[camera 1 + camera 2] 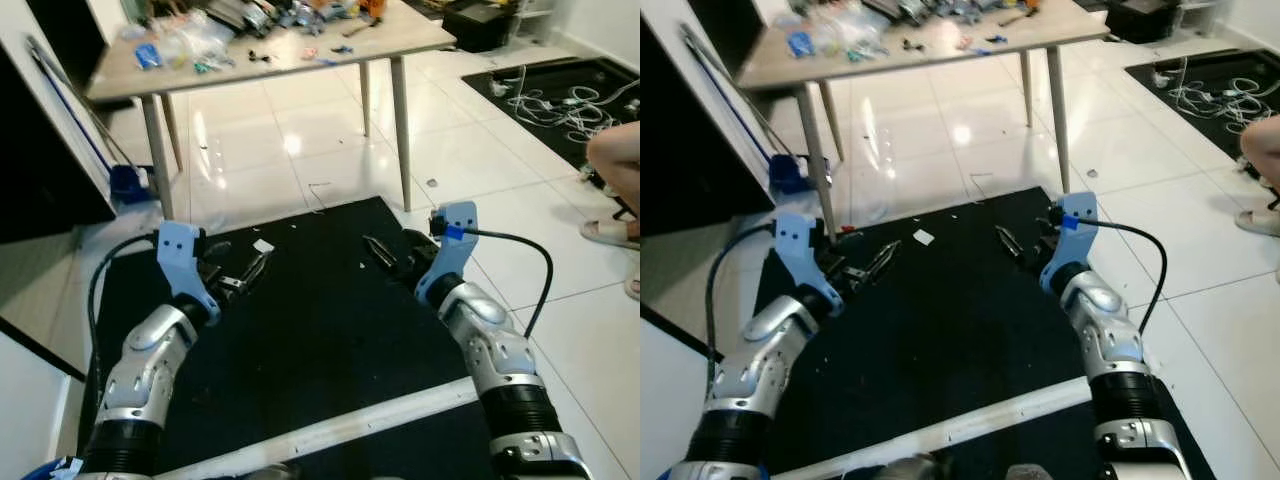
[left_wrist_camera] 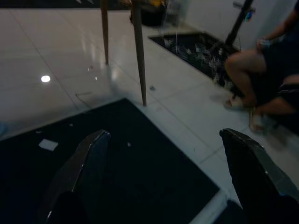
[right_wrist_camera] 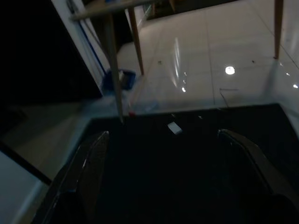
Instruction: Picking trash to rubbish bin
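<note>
Paper scrap (image 1: 263,245) on black mat (image 1: 310,340), white tiles (image 1: 470,160)

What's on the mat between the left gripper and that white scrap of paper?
Nothing: in the left eye view, bare black mat runs from the left gripper to the white paper scrap just beyond its fingertips.

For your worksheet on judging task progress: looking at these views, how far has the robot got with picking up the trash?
Done: nothing visibly. In hand: nothing; the left gripper and right gripper are both open and empty, held above the black mat. Left: the white scrap lies on the mat between the grippers, nearer the left one, with small specks around. It must be grasped and carried to a bin.
</note>
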Robot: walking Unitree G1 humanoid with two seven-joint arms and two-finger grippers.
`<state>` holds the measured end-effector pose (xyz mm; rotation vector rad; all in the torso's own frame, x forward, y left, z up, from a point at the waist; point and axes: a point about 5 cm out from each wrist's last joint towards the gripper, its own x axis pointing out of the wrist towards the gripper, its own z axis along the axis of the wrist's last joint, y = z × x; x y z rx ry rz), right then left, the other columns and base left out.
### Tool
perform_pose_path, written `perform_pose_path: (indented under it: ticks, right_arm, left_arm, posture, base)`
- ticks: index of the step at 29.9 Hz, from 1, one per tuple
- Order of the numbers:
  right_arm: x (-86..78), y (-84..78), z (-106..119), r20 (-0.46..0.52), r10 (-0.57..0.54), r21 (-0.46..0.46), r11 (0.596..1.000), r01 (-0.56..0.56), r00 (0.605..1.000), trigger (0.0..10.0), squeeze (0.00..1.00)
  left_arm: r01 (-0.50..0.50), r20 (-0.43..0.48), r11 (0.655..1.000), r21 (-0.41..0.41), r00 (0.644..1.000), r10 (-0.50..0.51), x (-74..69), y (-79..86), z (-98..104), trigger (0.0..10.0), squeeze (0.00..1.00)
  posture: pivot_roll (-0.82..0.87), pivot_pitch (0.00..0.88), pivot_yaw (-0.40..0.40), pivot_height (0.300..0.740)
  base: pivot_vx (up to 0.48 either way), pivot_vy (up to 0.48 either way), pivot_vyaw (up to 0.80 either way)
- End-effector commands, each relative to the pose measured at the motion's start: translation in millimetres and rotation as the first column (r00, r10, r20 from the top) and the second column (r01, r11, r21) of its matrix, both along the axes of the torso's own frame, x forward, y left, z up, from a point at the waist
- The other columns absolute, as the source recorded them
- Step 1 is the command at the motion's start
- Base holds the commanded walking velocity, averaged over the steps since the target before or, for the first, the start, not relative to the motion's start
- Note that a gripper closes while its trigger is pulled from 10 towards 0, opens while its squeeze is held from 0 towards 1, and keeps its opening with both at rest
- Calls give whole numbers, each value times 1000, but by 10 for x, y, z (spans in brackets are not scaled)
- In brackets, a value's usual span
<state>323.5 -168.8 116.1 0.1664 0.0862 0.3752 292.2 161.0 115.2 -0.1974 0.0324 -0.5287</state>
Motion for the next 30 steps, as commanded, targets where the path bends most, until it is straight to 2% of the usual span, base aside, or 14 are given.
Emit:
perform_pose_path:
  ticks: [1,7,30]
  right_arm:
    - [7,77,-3,-8,14,22,1000,-14,1000,10000,0]
    - [22,34,-23,-32,-17,49,999,18,999,10000,0]
    - [32,20,-26,-41,-33,61,997,36,999,10000,0]
  left_arm:
    - [-19,-21,1000,16,1000,20,-28,76,-49,10000,0]
    - [-2,-9,999,53,1000,2,-33,56,-47,10000,0]
    - [11,12,998,61,1000,-12,-46,40,-33,10000,0]
  posture:
    - [-115,0,28,740]
    - [-116,0,29,740]
    - [-118,0,31,740]
  base:
    - [0,0,800]
    - [0,0,0]
    - [461,0,0]
